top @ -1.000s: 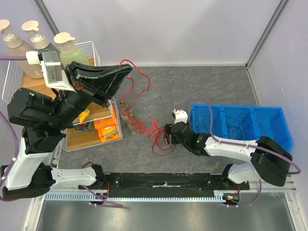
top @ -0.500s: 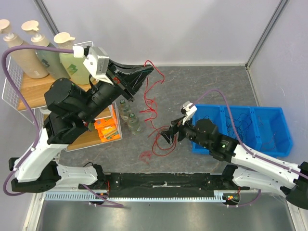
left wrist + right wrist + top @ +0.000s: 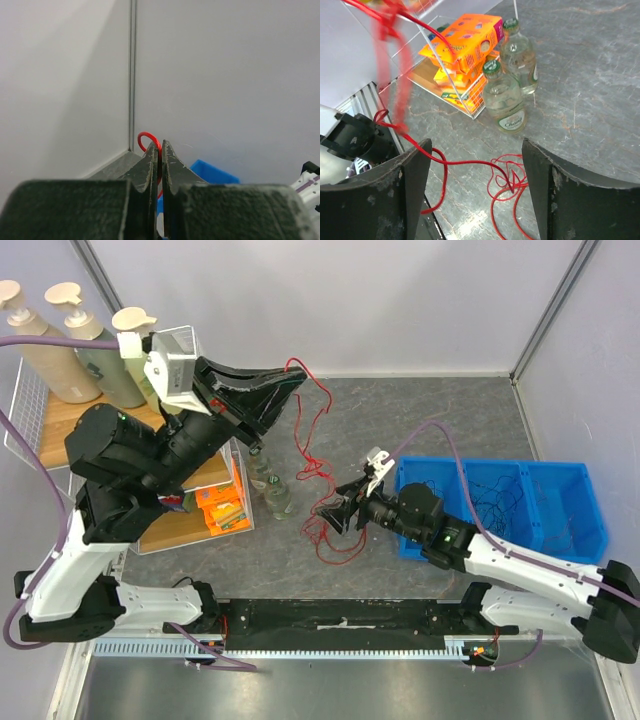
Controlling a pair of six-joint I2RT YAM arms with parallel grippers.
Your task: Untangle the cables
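My left gripper [image 3: 287, 380] is raised high at the back left and shut on a red cable [image 3: 318, 430]. In the left wrist view a red loop [image 3: 149, 139] sticks out above the shut gripper [image 3: 160, 146]. The cable hangs down to a loose red tangle [image 3: 335, 532] on the table. My right gripper [image 3: 336, 517] hovers over that tangle, open and empty. In the right wrist view the red loops [image 3: 512, 181] lie on the table between the wide-apart fingers [image 3: 413, 186] of my gripper [image 3: 476, 145]. Thin black cables [image 3: 492, 492] lie in the blue bin [image 3: 577, 530].
Two glass bottles [image 3: 272, 485] stand left of the tangle, behind it in the right wrist view [image 3: 507, 106]. A wire rack [image 3: 190, 525] holds orange boxes [image 3: 465, 44] and soap bottles [image 3: 52, 355]. White walls close the back and sides.
My left gripper has shifted a little toward the middle, still shut on the red cable. My right arm has lifted off the table, and the bunched red pile has spread out.
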